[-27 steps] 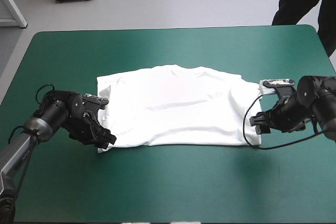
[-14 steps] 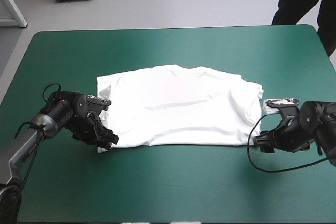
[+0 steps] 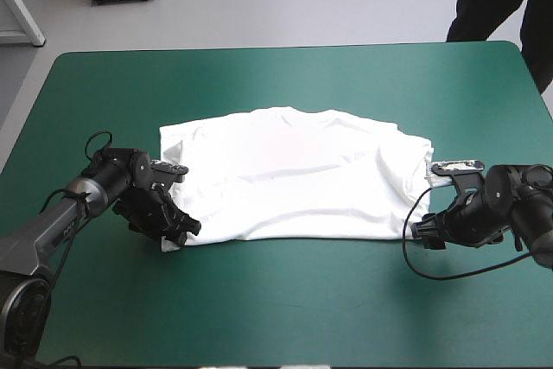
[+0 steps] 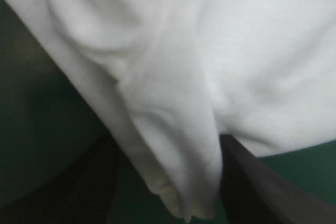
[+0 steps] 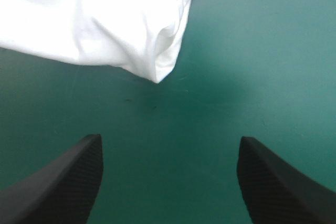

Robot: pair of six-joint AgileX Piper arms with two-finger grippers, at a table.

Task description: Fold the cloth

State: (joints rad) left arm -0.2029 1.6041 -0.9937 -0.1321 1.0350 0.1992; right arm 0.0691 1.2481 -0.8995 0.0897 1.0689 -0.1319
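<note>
The white T-shirt (image 3: 294, 179) lies flat in a wide folded rectangle at the middle of the teal-green table. My left gripper (image 3: 181, 232) is low at its near left corner. In the left wrist view the shirt (image 4: 236, 51) fills the field, and its bunched corner (image 4: 178, 182) lies between the parted black fingers (image 4: 257, 187) of the open left gripper (image 4: 168, 140). My right gripper (image 3: 423, 235) hovers beside the near right corner. It stands open (image 5: 169, 139) over bare cover, with the shirt's corner (image 5: 157, 74) a short way ahead of it, untouched.
Bare teal-green cover (image 3: 276, 317) surrounds the shirt on every side, with a broad strip between it and the table's front edge. Both arms are over the table at the shirt's two near corners.
My right gripper has come down from the shirt's right edge toward its near right corner. The left gripper has edged in around the near left corner. The shirt has not moved.
</note>
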